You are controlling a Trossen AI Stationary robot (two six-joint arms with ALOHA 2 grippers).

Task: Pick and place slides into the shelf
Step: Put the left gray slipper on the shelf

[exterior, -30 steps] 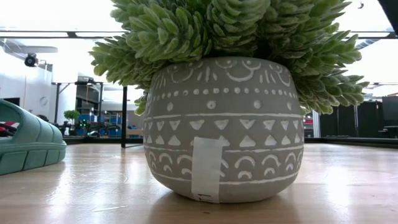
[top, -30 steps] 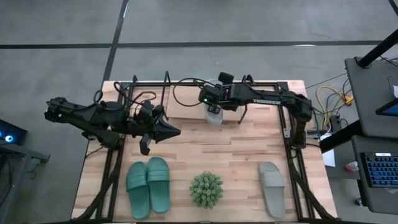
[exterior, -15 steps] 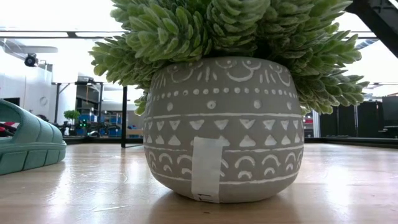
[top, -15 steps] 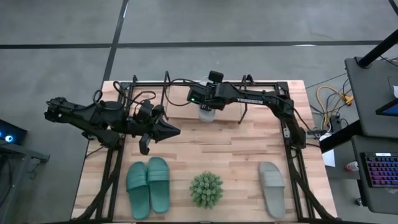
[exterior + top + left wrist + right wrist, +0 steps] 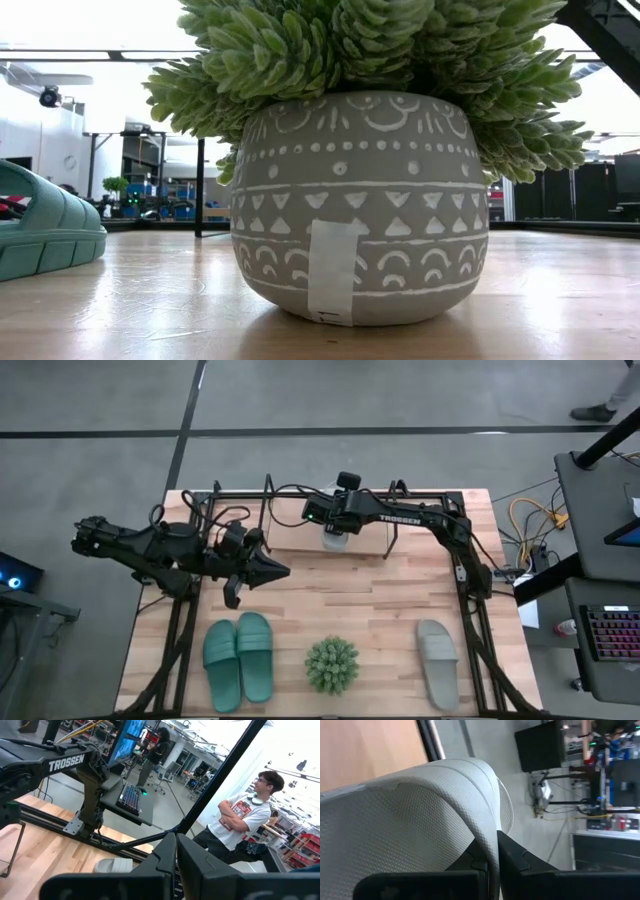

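Gripping grey slide (image 5: 420, 820) above shelf (image 5: 300, 535)

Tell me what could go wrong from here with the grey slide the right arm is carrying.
1. The right pincer pinches only the strap edge of the grey slide, so it might slip or swing before it is set down.
2. The slide hangs over the shelf beside its wire loops; lowering could snag one.
3. The left pincer waits shut just in front of the shelf, so a wide retreat by the right arm might brush it.
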